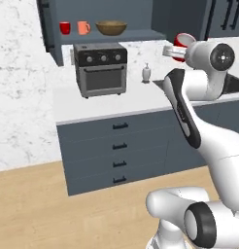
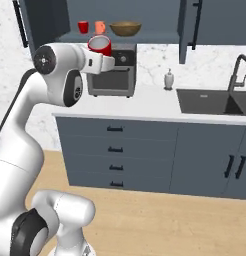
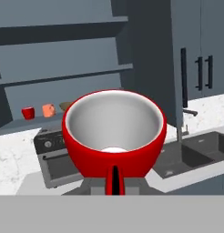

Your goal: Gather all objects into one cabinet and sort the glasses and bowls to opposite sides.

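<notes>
Gripper: the gripper (image 2: 106,57) is grasping a red mug (image 2: 100,45) by its base and handle side – in the hand view the mug (image 3: 114,134) is sitting close to the camera, pale inside showing, its handle pointing to 6 o'clock between the dark finger tips
Held mug: it is hanging in the air above the white counter (image 1: 126,99), in front of the toaster oven (image 1: 101,68) as seen from the right base view, at about 3 o'clock of the oven in the left base view (image 1: 183,44)
Cabinet: the dark slate-blue cabinet (image 1: 107,14) is standing open above the oven, its door (image 2: 37,22) swung out at 9 o'clock
Shelf: 3 things are sitting in a row – a small red mug (image 1: 65,27) at 9 o'clock, an orange mug (image 1: 83,27) just beside it, and the wooden bowl (image 1: 111,27) at 3 o'clock
Counter: a white soap bottle (image 1: 146,73) is standing between the oven and the sink (image 2: 215,102)
</notes>
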You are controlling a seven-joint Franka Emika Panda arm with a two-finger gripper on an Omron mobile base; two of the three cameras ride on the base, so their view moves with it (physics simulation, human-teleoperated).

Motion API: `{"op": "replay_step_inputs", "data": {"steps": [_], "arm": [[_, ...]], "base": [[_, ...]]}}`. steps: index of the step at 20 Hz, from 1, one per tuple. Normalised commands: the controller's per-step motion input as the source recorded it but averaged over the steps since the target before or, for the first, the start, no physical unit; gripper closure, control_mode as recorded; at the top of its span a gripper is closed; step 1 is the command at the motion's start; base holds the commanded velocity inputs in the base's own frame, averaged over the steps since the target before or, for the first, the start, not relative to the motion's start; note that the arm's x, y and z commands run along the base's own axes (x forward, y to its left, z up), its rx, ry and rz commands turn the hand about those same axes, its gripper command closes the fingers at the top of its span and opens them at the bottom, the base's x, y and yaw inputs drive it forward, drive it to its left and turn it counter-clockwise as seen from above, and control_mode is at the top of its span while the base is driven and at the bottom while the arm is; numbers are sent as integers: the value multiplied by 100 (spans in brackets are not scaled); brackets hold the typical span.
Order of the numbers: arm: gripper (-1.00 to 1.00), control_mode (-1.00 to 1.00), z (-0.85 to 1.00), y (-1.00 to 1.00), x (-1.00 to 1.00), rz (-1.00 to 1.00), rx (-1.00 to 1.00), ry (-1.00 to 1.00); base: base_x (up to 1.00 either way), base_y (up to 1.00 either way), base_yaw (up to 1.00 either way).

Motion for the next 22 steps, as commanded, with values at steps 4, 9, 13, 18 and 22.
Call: {"op": "replay_step_inputs", "data": {"steps": [4,9,13,18,22], "arm": [[100,100,0,0,0,0,0,0],[100,100,0,0,0,0,0,0],[100,100,0,0,0,0,0,0],[100,100,0,0,0,0,0,0],[100,100,0,0,0,0,0,0]], "base": [[16,31,24],[59,3,47],[62,2,63],[4,-4,26],[0,-1,1]]}}
